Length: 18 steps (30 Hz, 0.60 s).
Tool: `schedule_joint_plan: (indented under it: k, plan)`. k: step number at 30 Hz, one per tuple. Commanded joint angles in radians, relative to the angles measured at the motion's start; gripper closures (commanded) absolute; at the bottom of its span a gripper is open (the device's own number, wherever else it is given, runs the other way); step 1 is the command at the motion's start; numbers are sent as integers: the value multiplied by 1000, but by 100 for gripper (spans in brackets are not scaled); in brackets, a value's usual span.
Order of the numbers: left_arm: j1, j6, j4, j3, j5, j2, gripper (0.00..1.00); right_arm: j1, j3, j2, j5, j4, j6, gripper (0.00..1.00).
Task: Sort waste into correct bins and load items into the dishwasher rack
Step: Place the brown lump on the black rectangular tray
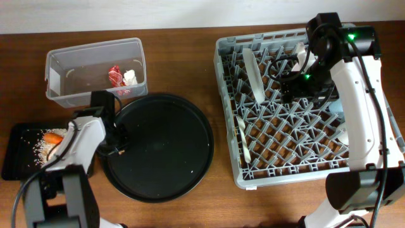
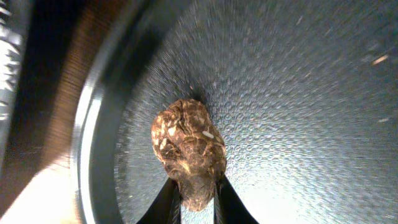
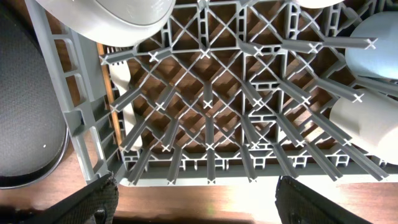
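Smaller risk is at the rack (image 1: 228, 114). Your right claw (image 3: 199, 208) hangs over it, fingers (image 3: 93, 202) spread wide & empty, and a careless drop could knock the upright plate (image 1: 251, 75) or the blue cup (image 3: 373, 50).

Biggest risk is at the round black tray (image 1: 171, 158). Its raised rim stands btw the brown lump (image 2: 189, 152) and the flat black tray (image 1: 16, 161), so a low drag would likely snag. Lift first.

Your left claw (image 2: 196, 186) is closed on the lump at the round tray's left edge, but only on its lower end. That's a thin hold imo, and a fast swing may shake it loose onto the table (image 1: 221, 202).

Around: the clear tub (image 1: 63, 63) w/ red wrapper (image 1: 115, 75) & white scrap (image 1: 130, 77) sits near. Don't mistake it for the food side, where carrot (image 1: 54, 136) & rice bits (image 1: 43, 151) lie. Your left arm (image 1: 82, 136) covers part of that flat tray from overhead, so the landing spot is half hidden.
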Motion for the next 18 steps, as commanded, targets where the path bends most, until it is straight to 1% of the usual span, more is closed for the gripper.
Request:
schedule_joint_plan:
  k: [1,5,8,11,12,15,18]
  plan:
    - [11,14,-13,37,-1,-87,100,-5,1,2,17,-4,-6,16]
    - [14,20,-25,37,-1,-131,100,-5,1,2,21,-4,-6,17]
    - [57,20,-24,43,-1,-178,100,-5,1,2,21,-4,-6,16]
    - [159,19,-22,67,-8,-209,99,-5,1,2,21,-3,-6,16]
    - [224,19,-5,76,-7,-210,99,-5,1,2,21,-3,-6,16]
    - [343,19,61,76,-8,-209,100,-5,1,2,21,-4,-6,16]
    - [464,-29,131,76,-8,-209,99,-5,1,2,20,-6,-6,17]
